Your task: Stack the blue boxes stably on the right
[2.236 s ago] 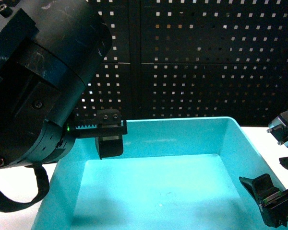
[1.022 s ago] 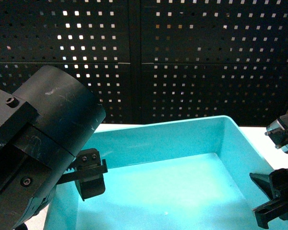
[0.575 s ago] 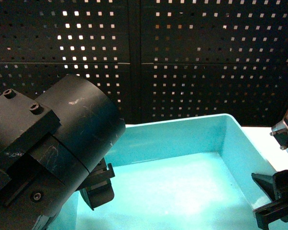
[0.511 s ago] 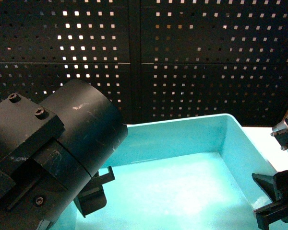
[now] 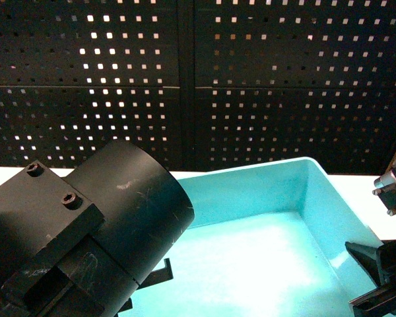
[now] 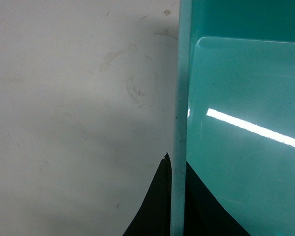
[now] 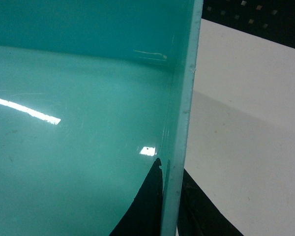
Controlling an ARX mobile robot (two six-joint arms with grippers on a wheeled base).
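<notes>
A light turquoise blue box point(image 5: 251, 191) fills the middle and right of the head view, with nothing inside it. My left gripper point(image 6: 177, 167) is shut on its left wall point(image 6: 179, 98), one black finger outside and one inside. In the head view only a bit of that finger point(image 5: 160, 272) shows past my left arm point(image 5: 86, 238). My right gripper point(image 7: 171, 169) is shut on the right wall point(image 7: 184, 98) in the same way. It sits at the lower right edge point(image 5: 379, 277) of the head view.
A black pegboard wall point(image 5: 251, 79) stands close behind the box. White tabletop point(image 6: 78, 98) lies on the left of the box and more of it point(image 7: 246, 123) on the right. My left arm's bulky body hides the lower left of the head view.
My left arm has sunk lower and to the right in the head view, its finger sliding nearer along the left wall. The box's back rim now slants. The right gripper moved slightly sideways.
</notes>
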